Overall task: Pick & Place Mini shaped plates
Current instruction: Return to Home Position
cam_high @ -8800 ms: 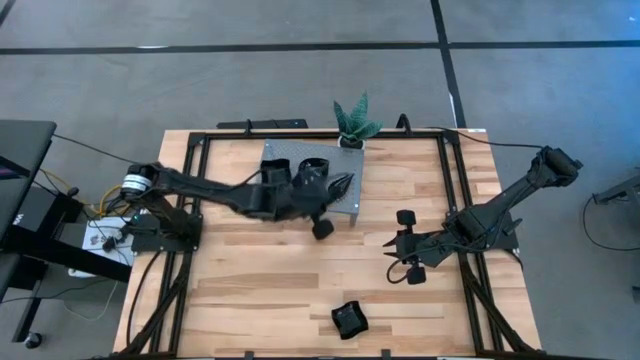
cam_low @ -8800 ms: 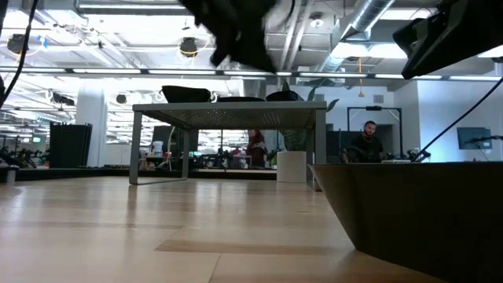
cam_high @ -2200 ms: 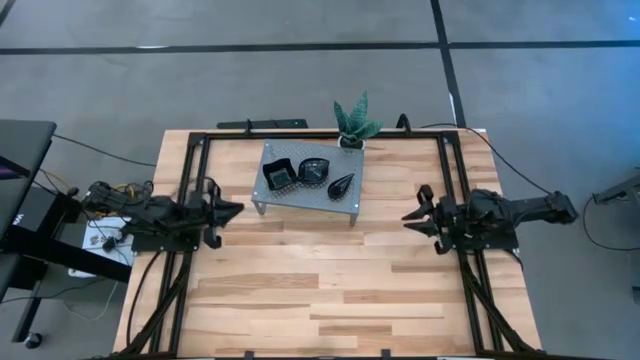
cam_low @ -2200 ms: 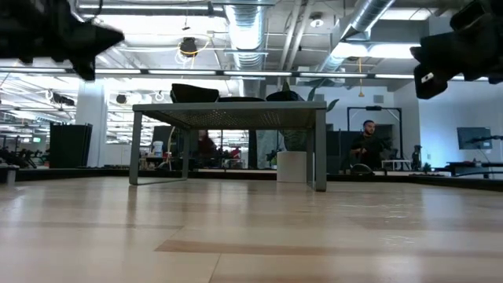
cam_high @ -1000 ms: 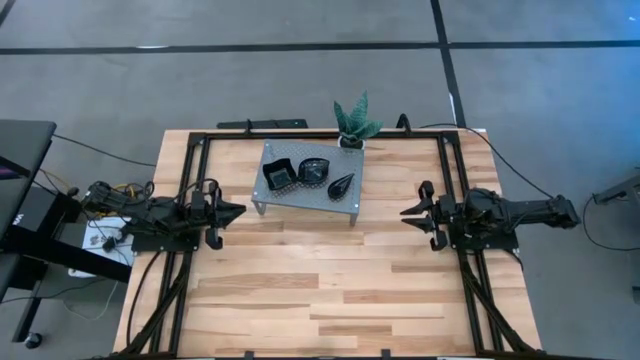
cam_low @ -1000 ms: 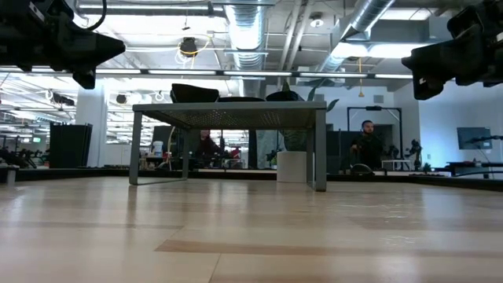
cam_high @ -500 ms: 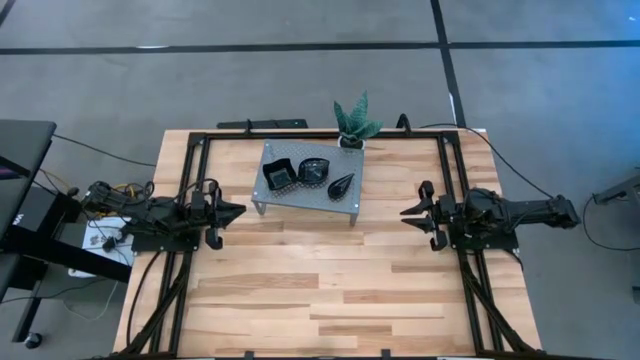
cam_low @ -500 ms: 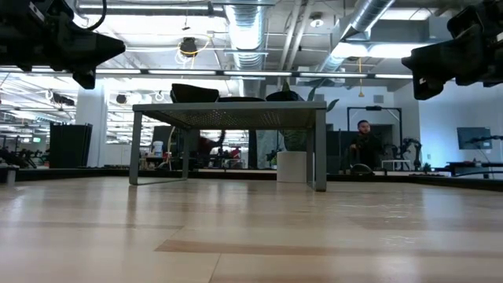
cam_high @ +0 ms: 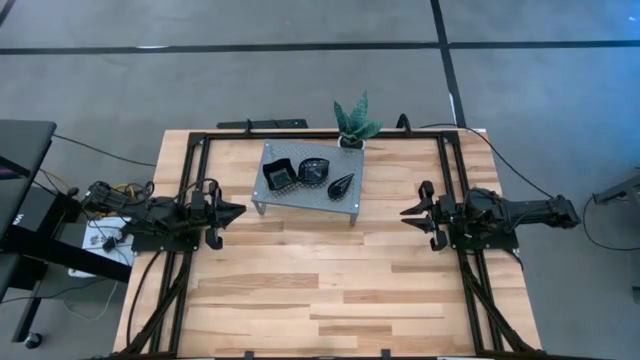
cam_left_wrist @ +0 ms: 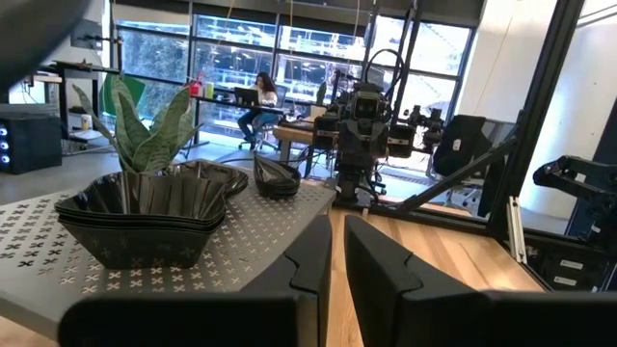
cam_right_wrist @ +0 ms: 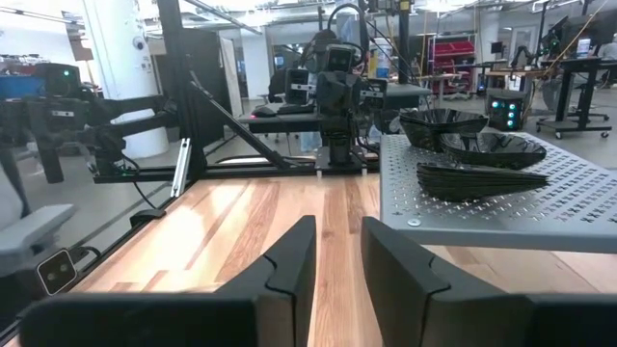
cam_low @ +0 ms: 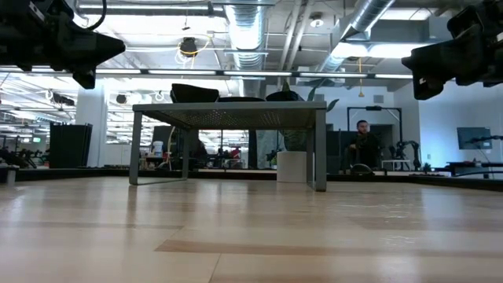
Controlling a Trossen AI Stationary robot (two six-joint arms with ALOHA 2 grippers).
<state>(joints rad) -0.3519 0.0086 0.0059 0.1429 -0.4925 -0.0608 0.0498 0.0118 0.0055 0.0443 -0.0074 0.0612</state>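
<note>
Mini shaped plates [cam_high: 316, 168] all sit on the grey perforated shelf [cam_high: 300, 198] at the far-middle of the table [cam_high: 320, 285], sorted in 3 stacks. The square-ish pile [cam_high: 279, 176] is at the L end, the roundish pile [cam_high: 318, 165] in the middle, and the drop-shaped pile [cam_high: 341, 185] twd the R end. I reckon like goes w/ like so they nest and don't slide. No plates lie on the bare wood. A potted plant [cam_high: 355, 122] stands just behind the shelf, not my concern.

My left gripper [cam_high: 226, 210] is parked at the table's L edge, pointing inward. Its fingers are nearly together w/ a slim gap, nothing in them. My right gripper [cam_high: 408, 212] mirrors it at the R edge, fingers a bit apart, also empty. Both are well apart from the shelf, prob so the stacks can't get knocked. It looks like home pose, job approx done.

Writing: no brand, label or text I can read. The shelf shows only its cross-shaped punch pattern.
</note>
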